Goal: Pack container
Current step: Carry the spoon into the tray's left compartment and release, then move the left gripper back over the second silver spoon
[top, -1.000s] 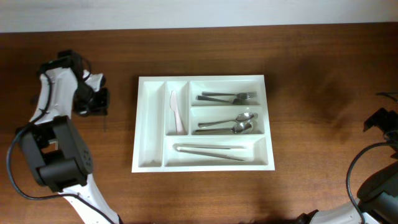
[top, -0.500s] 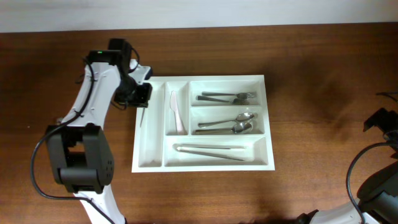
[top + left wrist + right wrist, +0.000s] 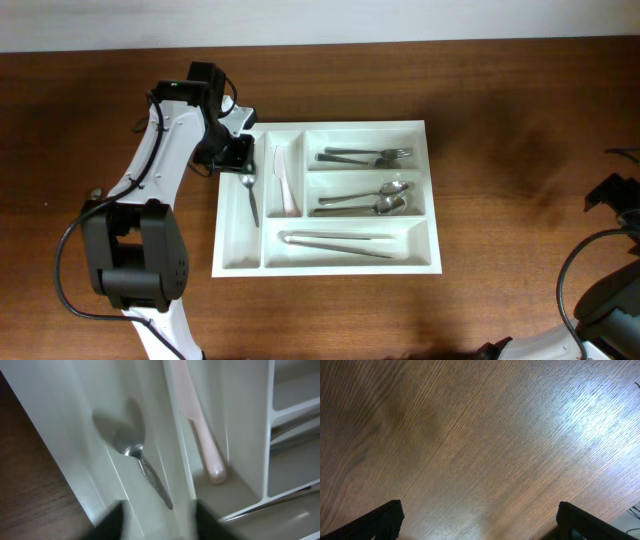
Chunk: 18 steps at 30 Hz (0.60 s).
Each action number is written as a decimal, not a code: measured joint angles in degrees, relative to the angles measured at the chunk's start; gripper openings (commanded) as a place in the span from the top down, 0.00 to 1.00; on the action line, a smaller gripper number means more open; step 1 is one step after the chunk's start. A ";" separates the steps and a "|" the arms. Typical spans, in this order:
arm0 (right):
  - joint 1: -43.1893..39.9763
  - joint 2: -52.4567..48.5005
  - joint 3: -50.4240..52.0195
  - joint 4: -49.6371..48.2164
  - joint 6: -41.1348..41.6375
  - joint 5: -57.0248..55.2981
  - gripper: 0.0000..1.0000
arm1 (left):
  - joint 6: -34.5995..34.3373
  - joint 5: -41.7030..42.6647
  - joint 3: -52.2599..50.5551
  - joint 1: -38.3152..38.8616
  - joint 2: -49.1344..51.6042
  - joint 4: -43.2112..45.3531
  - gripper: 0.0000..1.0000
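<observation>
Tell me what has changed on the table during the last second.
The left gripper carried a small metal spoon from the table's left side to the cutlery tray and let it go in the leftmost narrow compartment. The right gripper, white knife, forks and other spoons stayed put.

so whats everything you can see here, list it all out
table: one, dark brown wood, under everything
tray: one, white, five compartments, middle of the table
small spoon: one, metal, leftmost narrow compartment
plastic knife: one, pale, second narrow compartment
forks: two, metal, top wide compartment
spoons: two, metal, middle wide compartment
long slim utensils: two, metal, bottom wide compartment; type unclear
left gripper: one, black on a white arm, open over the tray's top left corner
right gripper: one, black, open over bare wood at the table's right edge
</observation>
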State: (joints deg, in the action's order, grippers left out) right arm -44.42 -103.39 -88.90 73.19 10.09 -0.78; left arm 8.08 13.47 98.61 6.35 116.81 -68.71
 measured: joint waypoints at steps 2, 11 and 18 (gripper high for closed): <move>0.00 0.00 0.00 0.00 0.00 0.00 0.01 | -0.15 -0.02 0.00 0.00 0.00 1.11 0.18; 0.00 0.00 0.00 0.00 0.00 0.00 0.01 | -0.13 -8.44 4.79 -4.94 -0.04 0.20 0.16; 0.00 0.00 0.00 0.00 0.00 0.00 0.01 | 0.24 -17.70 5.77 -16.94 -0.04 -1.64 0.01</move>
State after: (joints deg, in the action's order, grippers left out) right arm -44.42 -103.39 -88.90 73.19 10.09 -0.78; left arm 8.32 -4.23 104.38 -10.59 116.77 -70.35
